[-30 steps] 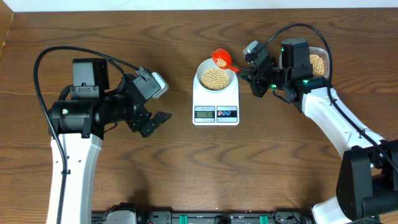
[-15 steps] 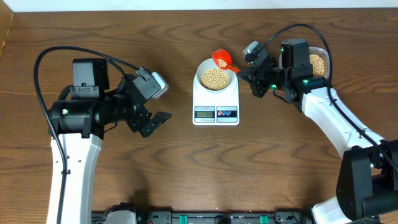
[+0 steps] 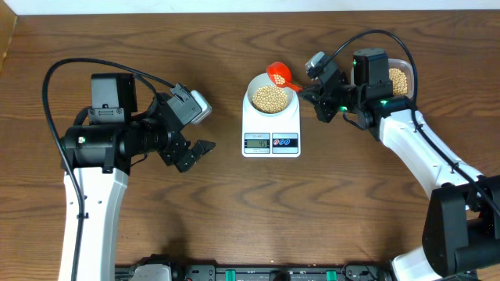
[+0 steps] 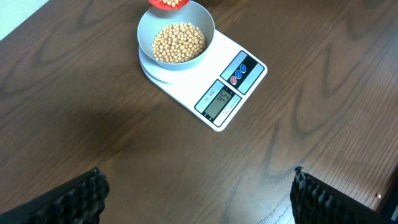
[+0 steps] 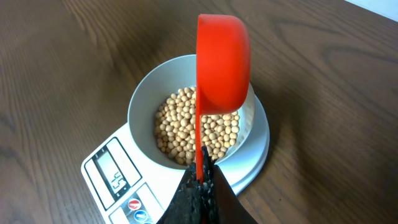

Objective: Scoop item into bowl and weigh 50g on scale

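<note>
- a dark wood-grain surface (image 3: 234,218) fills the overhead view, with a pale strip of wall along the top edge.
- the scale (image 3: 271,129) sits upper centre. the bowl (image 3: 251,92) stands on its platform, and the beans (image 3: 271,97) cover the bowl's floor in a fair heap.
- the right pincer (image 3: 307,88) is clamped shut on the handle of a red scoop (image 3: 279,74). the scoop is turned on its edge above the bowl's far rim, at the upper right of the bowl in the overhead view.
- from above, a few beans show inside the scoop, so it is not yet emptied.
- the left pincer (image 3: 211,126) hangs wide open and empty, left of the scale and well apart from it.
- a clear tub (image 3: 398,78) with more beans lies behind the right arm, at the upper right of the frame.
- the display is lit, and its digits read 45.
- the step in hand looks like the last top-up toward the target weight.
- to do it well, feed beans a few at a time by rolling the scoop gently, then pause so the reading can settle.
- keep the scoop clear of the bowl's rim, since any touch would press on the scale and falsify the reading.
- tip over the bowl's middle, because round beans that bounce off the rim will roll far across the surface.
- if the weight overshoots, lift a few beans out with the scoop's lip, not by tilting the bowl.
</note>
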